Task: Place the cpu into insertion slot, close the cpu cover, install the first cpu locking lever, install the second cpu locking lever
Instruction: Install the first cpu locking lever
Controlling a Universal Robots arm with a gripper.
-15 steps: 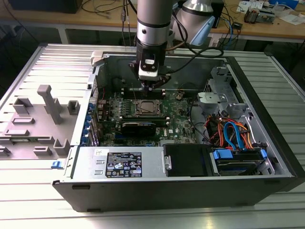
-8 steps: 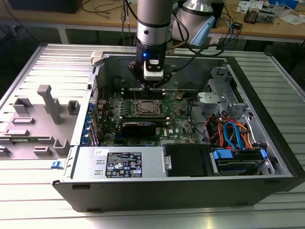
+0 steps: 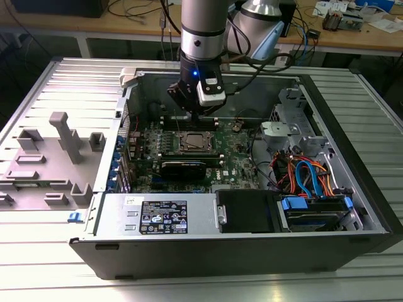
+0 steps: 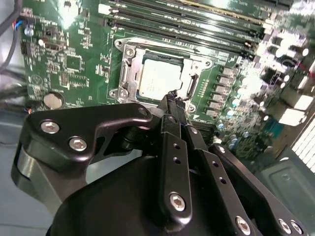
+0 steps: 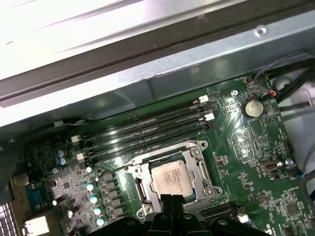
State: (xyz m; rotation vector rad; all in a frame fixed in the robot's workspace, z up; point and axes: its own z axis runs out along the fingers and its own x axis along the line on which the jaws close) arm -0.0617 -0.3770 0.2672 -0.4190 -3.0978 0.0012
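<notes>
Closed on nothing, the hand [image 4: 173, 100] hangs just beside the cpu [image 4: 158, 77], probably light, stiff and fragile, best gripped by its edges.

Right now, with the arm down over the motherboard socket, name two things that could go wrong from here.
1. The closed black fingers sit at the edge of the silvery metal cover frame; a slip might scrape the dull silver square chip.
2. The row of small grey components beside the socket could be knocked.
</notes>
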